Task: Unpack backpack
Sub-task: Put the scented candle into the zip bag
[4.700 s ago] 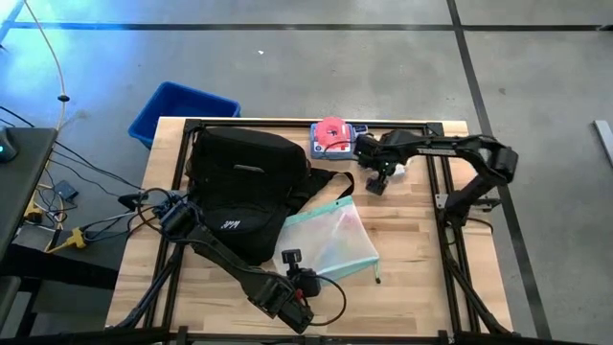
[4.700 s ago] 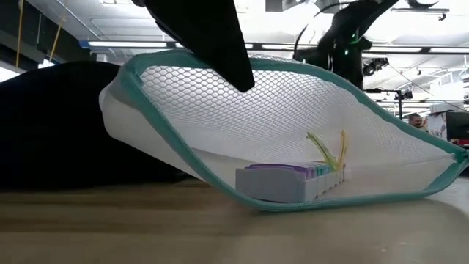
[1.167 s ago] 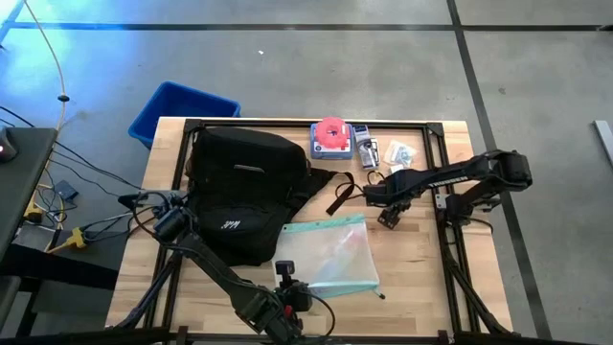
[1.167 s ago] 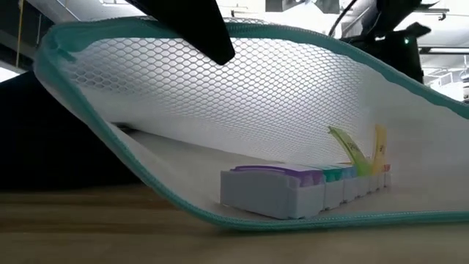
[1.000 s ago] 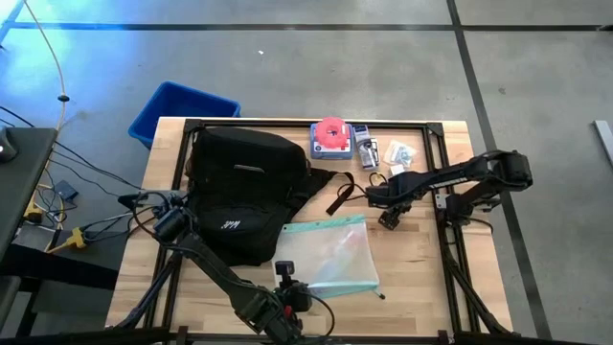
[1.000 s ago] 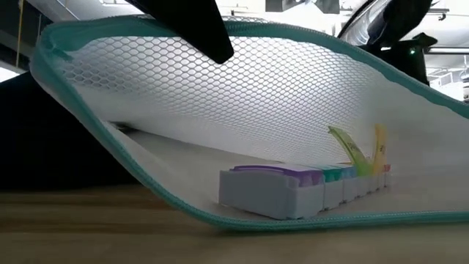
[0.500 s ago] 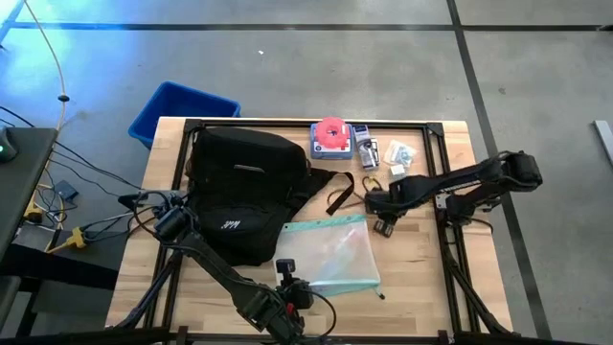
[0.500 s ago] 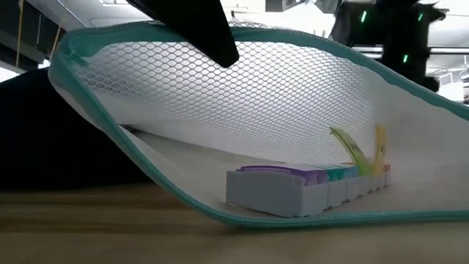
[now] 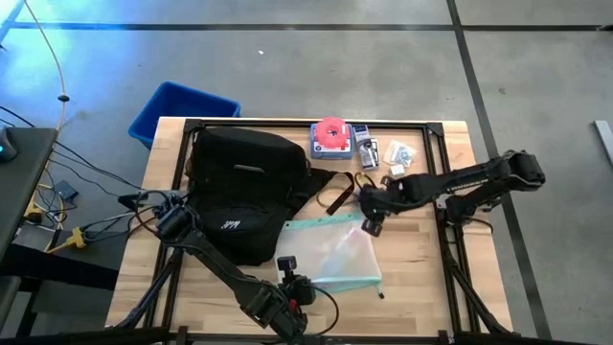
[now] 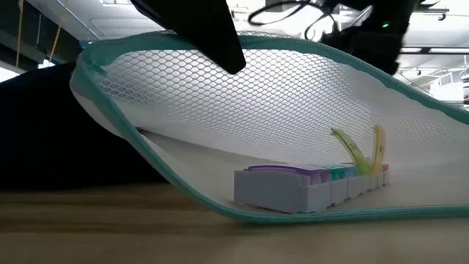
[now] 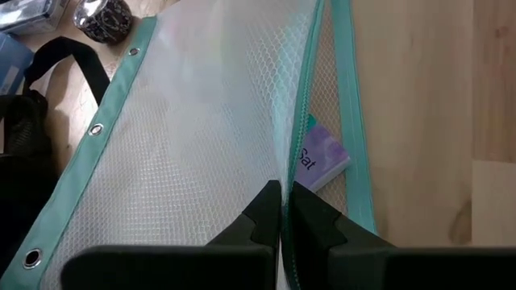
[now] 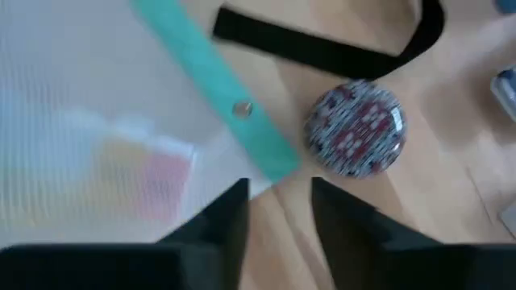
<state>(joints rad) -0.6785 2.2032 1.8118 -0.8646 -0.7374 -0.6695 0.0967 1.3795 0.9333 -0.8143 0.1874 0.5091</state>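
The black backpack (image 9: 239,187) lies on the table's left half, one strap (image 9: 337,192) trailing right. Beside it lies a clear mesh pouch (image 9: 335,251) with a teal zipper edge, and my left gripper (image 11: 282,211) is shut on its near edge. Inside it a pill box (image 10: 308,187) rests on the lower layer. My right gripper (image 12: 278,211) hovers open above the pouch's far right corner (image 12: 242,109), touching nothing. A round patterned disc (image 12: 357,127) lies on the wood just beyond that corner. My left gripper pinches the pouch's upper mesh layer at its teal zipper edge (image 11: 300,173) between its two fingers, slanting down from the near side. That edge (image 10: 293,45) is lifted and the mouth gapes open. The lower layer stays on the table.
A red-topped item (image 9: 331,136) and small packets (image 9: 383,153) lie along the far edge. A blue bin (image 9: 182,110) stands on the floor past the far left corner. Bare wood (image 9: 412,259) lies right of the pouch.
My right gripper has moved toward the table's near edge and risen, ending over the pouch's far right corner. The pouch's lifted rim and the pill box have shifted a little sideways in the low view.
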